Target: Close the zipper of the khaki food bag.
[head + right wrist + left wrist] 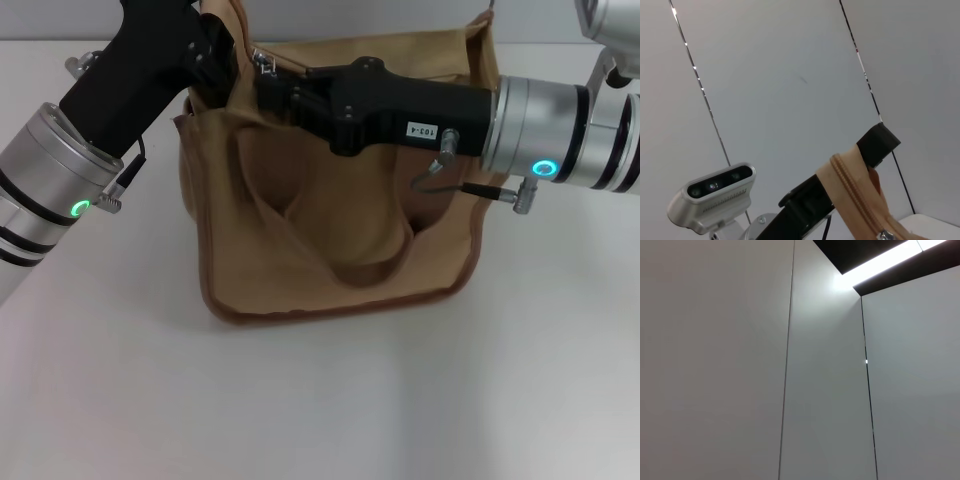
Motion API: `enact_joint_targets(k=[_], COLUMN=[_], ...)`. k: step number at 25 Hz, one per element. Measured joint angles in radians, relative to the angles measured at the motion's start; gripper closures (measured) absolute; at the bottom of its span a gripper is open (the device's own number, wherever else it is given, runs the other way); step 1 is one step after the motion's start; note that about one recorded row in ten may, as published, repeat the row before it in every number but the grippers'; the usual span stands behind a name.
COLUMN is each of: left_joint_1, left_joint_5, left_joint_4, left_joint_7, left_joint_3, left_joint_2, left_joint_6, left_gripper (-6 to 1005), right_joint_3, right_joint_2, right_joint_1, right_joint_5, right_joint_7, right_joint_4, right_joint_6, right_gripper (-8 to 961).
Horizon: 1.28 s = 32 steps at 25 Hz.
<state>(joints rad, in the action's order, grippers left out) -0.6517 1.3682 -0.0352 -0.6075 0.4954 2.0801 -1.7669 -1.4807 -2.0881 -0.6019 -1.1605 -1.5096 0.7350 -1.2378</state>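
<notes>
The khaki food bag (330, 230) stands on the white table, its front pocket sagging. My left gripper (215, 55) is at the bag's upper left corner, shut on the end of the zipper tape. In the right wrist view its black finger (880, 142) shows at the tip of the tan zipper (855, 197). My right gripper (262, 85) reaches across the bag's top from the right and is closing at the silver pull tab (265, 64), close to the left end. The tab also shows in the right wrist view (885, 234). The left wrist view shows only wall and ceiling.
The white table (320, 400) stretches in front of the bag and to both sides. The left arm's wrist camera (715, 195) shows in the right wrist view. The right arm's silver forearm (560, 135) hangs over the bag's right side.
</notes>
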Motion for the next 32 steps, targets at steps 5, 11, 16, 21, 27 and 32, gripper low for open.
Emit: enact_joint_targets(k=[5,11,16,21,27,32], left_joint_1=[0.005,0.029,0.059,0.086,0.114,0.146], left_joint_5=[-0.002,-0.005,-0.006,-0.008,-0.009,-0.009], left_joint_4=[0.000,-0.007,-0.003,-0.001,0.000,0.007], left_joint_7=[0.000,0.001,0.021,0.038,0.034,0.035], left_joint_3=[-0.007,-0.042,-0.070,-0.084,-0.114,-0.154], left_joint_2=[0.000,0.000,0.000,0.000,-0.001,-0.002], left_joint_6=[0.010,0.053,0.091,0.100,0.108,0.126], left_gripper=[991,991,991,991,991,991], right_joint_3=[0.008,0.012,0.027,0.067,0.168,0.264], right_joint_2=[0.004,0.008,0.012,0.022,0.024,0.022], right_joint_1=[0.014,0.050,0.077,0.098,0.131,0.170], right_joint_5=[0.001,-0.003,-0.007,-0.028,-0.097,-0.164], right_joint_7=[-0.001,-0.024,-0.041,-0.060,-0.094,-0.123], right_joint_4=[0.011,0.043,0.073,0.075,0.072,0.070], right_joint_6=[-0.008,-0.011,-0.013,-0.033,-0.089,-0.124], right_gripper=[934,943,945,947,950,952])
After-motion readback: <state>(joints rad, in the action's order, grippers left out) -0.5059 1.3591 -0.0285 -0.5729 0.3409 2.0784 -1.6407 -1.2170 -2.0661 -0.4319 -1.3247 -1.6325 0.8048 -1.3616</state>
